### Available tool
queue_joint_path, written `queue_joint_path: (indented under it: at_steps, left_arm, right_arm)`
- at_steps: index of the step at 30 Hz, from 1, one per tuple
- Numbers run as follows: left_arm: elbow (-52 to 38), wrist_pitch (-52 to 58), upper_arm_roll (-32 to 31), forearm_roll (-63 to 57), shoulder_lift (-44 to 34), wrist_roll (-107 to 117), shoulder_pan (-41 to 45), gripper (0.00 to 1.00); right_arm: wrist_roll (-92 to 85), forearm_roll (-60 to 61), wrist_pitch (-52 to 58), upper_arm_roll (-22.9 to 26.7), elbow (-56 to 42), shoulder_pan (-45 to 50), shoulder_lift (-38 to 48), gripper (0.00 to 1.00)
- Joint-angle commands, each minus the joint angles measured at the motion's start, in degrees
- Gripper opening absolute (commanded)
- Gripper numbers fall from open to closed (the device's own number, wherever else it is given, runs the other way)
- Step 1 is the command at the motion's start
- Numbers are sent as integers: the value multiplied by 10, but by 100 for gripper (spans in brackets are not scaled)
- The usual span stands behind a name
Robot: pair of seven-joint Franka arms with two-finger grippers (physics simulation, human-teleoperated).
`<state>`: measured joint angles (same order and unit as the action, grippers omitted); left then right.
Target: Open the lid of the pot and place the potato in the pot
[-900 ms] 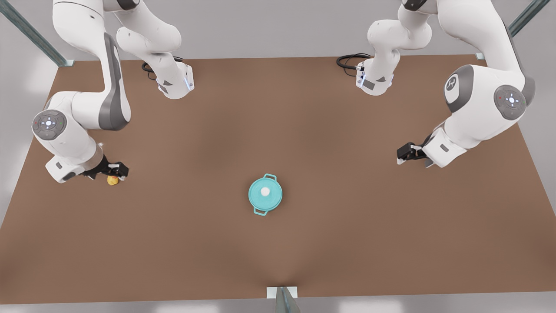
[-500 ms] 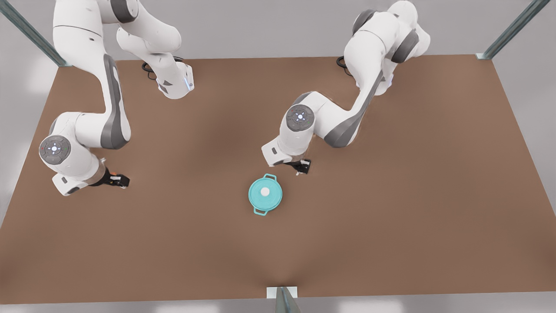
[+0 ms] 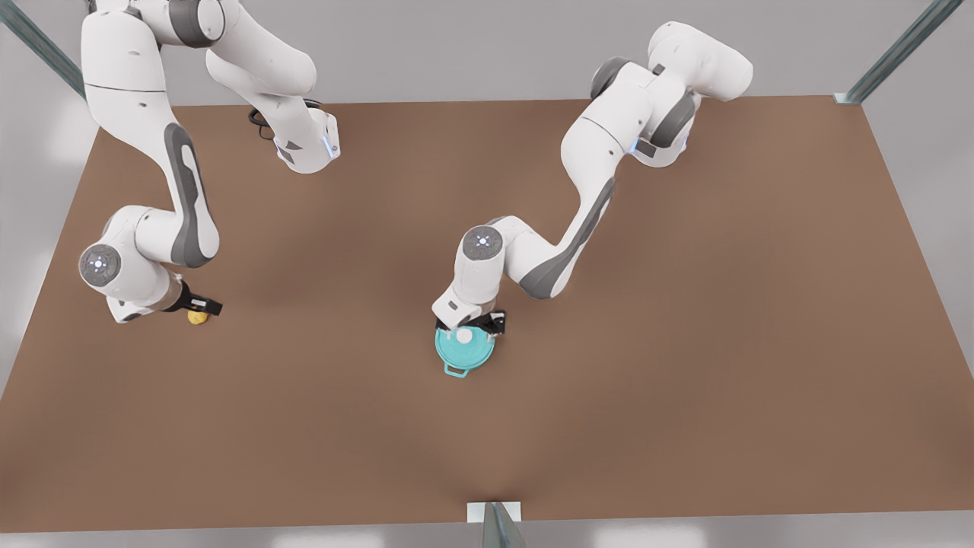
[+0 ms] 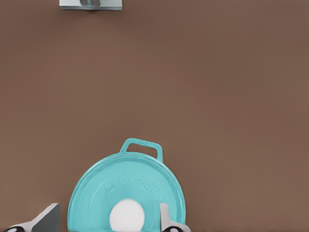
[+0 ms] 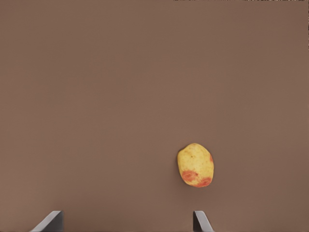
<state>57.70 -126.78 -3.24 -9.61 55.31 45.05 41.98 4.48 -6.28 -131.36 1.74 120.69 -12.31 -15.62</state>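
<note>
The teal pot lid (image 3: 467, 352) with its white knob (image 3: 463, 335) sits shut on the pot, whose loop handle (image 3: 456, 371) sticks out toward the table's front edge. My left gripper (image 3: 476, 326) hangs open just over the lid (image 4: 145, 191), its fingers (image 4: 166, 220) on either side of the knob (image 4: 127, 215); the pot handle (image 4: 141, 147) lies beyond. The yellowish potato (image 3: 198, 318) rests on the table at the front view's left. My right gripper (image 3: 201, 307) is open above it, and the potato (image 5: 195, 165) lies ahead of one finger (image 5: 200, 221), not between them.
A brown table (image 3: 685, 342) spreads wide around the pot. A metal bracket (image 3: 494, 514) sits at the front edge. Both arm bases (image 3: 304, 148) and a cable stand at the back edge.
The left arm swung from the front view's right side to the pot and lowered over the lid knob. The right arm shifted slightly near the potato, which shows again.
</note>
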Motion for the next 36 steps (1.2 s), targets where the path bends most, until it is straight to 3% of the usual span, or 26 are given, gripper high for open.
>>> queue_joint_path:
  at_steps: [1, 13, 17, 21, 22, 24, 28, 31, 36]
  left_arm:
    - [4, -30, 0, -22, 3, 160, 4, 100]
    - [5, -32, 0, -61, 36, 159, 14, 100]
    - [5, -32, 0, -61, 40, 160, 14, 85]
    - [4, -32, 1, -61, 39, 159, 14, 53]
    - [4, -31, 1, -61, 39, 159, 14, 50]
    - [4, -31, 1, -61, 37, 154, 14, 50]
    - [0, -22, 1, -57, 20, 57, -56, 50]
    - [-2, -56, -8, -54, 42, -120, -174, 50]
    - [-2, -105, -19, -54, 81, -140, -195, 54]
  right_arm:
    - [-32, -24, -100, 0, 2, -11, -14, 100]
    - [-27, -73, -176, -1, -21, -37, -93, 100]
    - [-30, -73, -202, -2, 2, -46, -91, 100]
    - [-31, -73, -218, -9, 14, -56, -93, 100]
    - [-32, -73, -224, -9, 14, -56, -98, 100]
    - [-32, -73, -225, -65, 14, -113, -105, 100]
    - [-32, -73, -226, -66, 14, -114, -110, 100]
    - [-32, -73, -225, -67, 26, -114, -112, 100]
    - [-32, -73, -223, -67, 37, -115, -114, 100]
